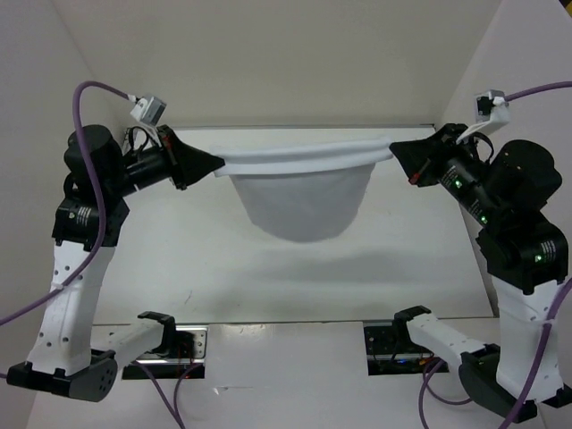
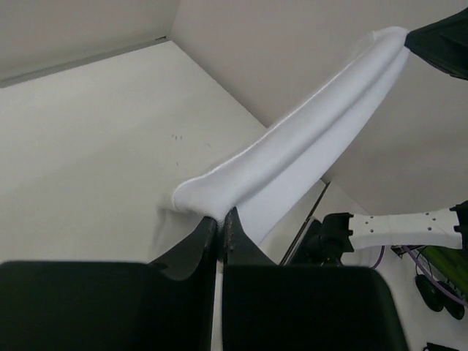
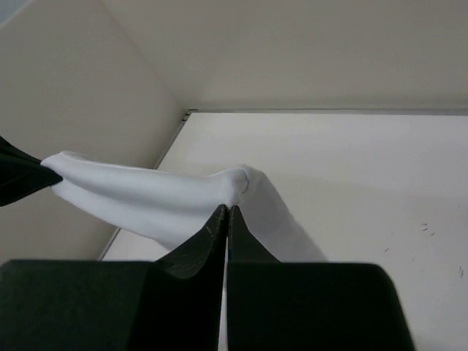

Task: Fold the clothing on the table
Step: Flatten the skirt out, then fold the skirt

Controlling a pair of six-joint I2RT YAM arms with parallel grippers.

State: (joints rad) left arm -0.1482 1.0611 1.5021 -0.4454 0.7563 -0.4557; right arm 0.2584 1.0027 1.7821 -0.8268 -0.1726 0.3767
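Note:
The white clothing [image 1: 304, 192] hangs in the air above the table [image 1: 268, 277], stretched taut between both grippers, its lower part sagging in a rounded pouch. My left gripper [image 1: 221, 164] is shut on its left top corner. My right gripper [image 1: 393, 147] is shut on the right top corner. In the left wrist view the clothing [image 2: 292, 157] runs as a rolled band from my left gripper [image 2: 220, 216] up to the other gripper's black tip. In the right wrist view the clothing [image 3: 146, 197] stretches left from my right gripper [image 3: 228, 210].
White upright walls [image 1: 268, 63] enclose the table at the back and both sides. Two black-and-silver arm bases sit at the near edge. Purple cables [image 1: 85, 98] loop off both arms.

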